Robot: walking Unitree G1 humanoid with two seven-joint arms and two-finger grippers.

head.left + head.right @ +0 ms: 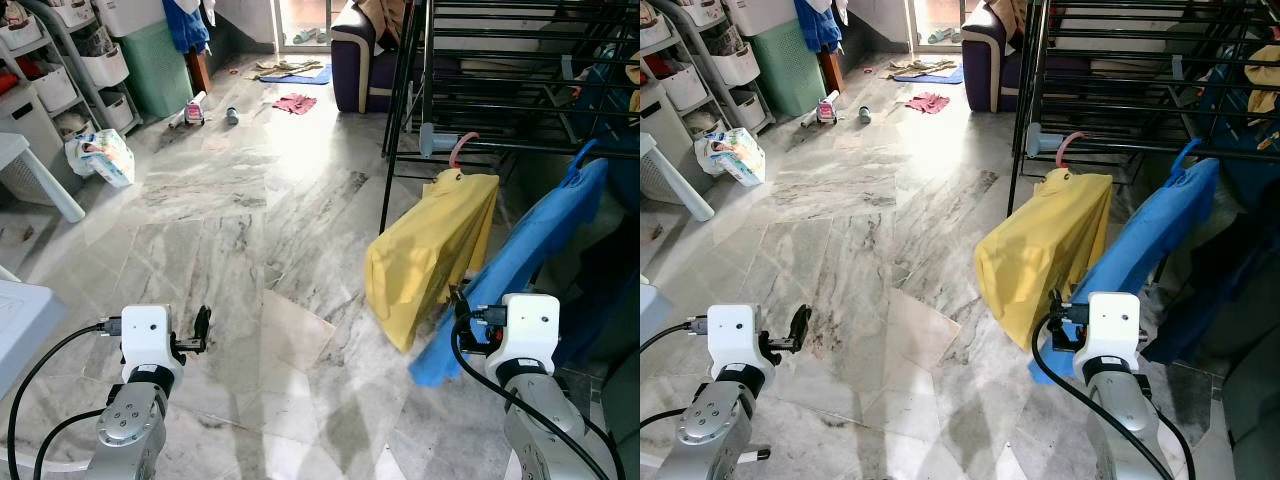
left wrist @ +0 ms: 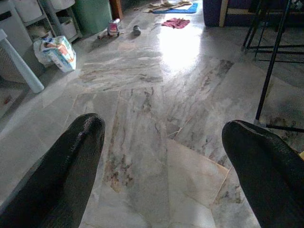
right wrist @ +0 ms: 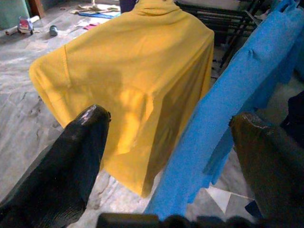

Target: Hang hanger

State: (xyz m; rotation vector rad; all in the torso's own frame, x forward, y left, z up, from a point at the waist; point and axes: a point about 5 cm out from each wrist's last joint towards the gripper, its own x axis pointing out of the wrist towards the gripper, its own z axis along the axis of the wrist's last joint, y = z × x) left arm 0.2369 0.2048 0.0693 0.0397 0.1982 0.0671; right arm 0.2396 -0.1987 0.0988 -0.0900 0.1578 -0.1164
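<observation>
Jaws agape, right gripper facing draped yellow shirt, pink-hooked hanger.

Floor glossy marble; yellow garment matt cloth, seemingly.

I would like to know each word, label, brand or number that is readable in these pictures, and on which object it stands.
No text can be read in any view.
White plastic bag on the floor beside the shelves: coloured print, too blurred to read.
Small pink-and-white item further back on the floor: any label is too small to tell.
Yellow garment and blue garment on hangers: no print visible.
</observation>
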